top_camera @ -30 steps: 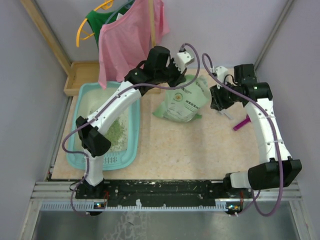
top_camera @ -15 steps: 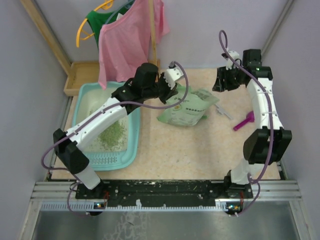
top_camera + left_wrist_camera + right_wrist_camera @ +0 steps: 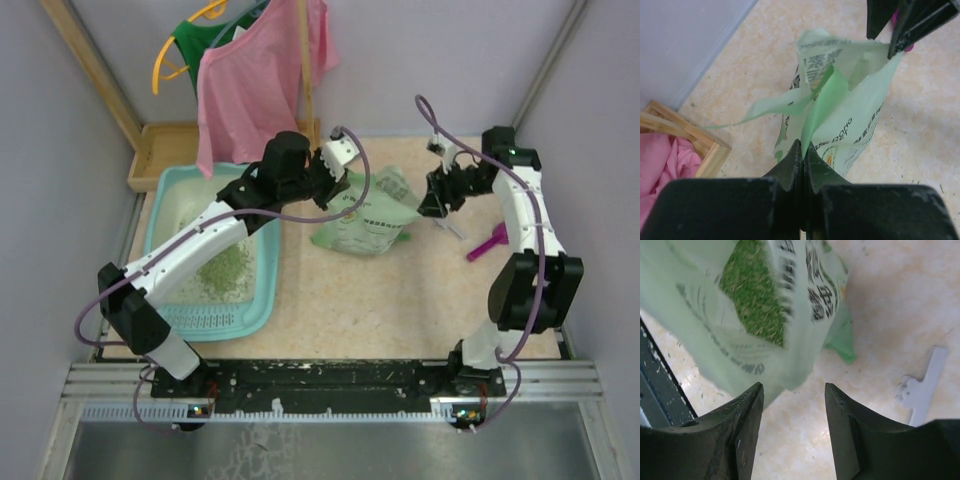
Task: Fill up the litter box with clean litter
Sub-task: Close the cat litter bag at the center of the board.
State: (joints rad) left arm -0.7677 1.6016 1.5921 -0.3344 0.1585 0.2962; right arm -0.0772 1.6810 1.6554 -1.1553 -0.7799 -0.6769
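Note:
The light-teal litter box [image 3: 266,262] lies at the left, with a thin heap of green clean litter [image 3: 222,268] on its base. A pale green printed bag [image 3: 370,216] lies mid-table. My left gripper [image 3: 338,186] is shut on a fold of the bag's [image 3: 850,100] top edge, and the pinch [image 3: 802,145] shows in the left wrist view. My right gripper [image 3: 429,204] stands open at the bag's right side. In its own view the fingers [image 3: 794,387] straddle bare table just below the bag [image 3: 720,350]. More green litter [image 3: 752,295] shows inside the bag.
A magenta scoop [image 3: 488,243] and a white clip [image 3: 452,228] lie right of the bag; the clip [image 3: 922,385] is close to my right fingers. A wooden tray [image 3: 158,150] sits behind the litter box. Pink and green clothes [image 3: 255,80] hang at the back.
My right gripper opened, swung toward the back wall and came back down beside the bag. The left arm drew back, still pinching the bag, which now lies lower.

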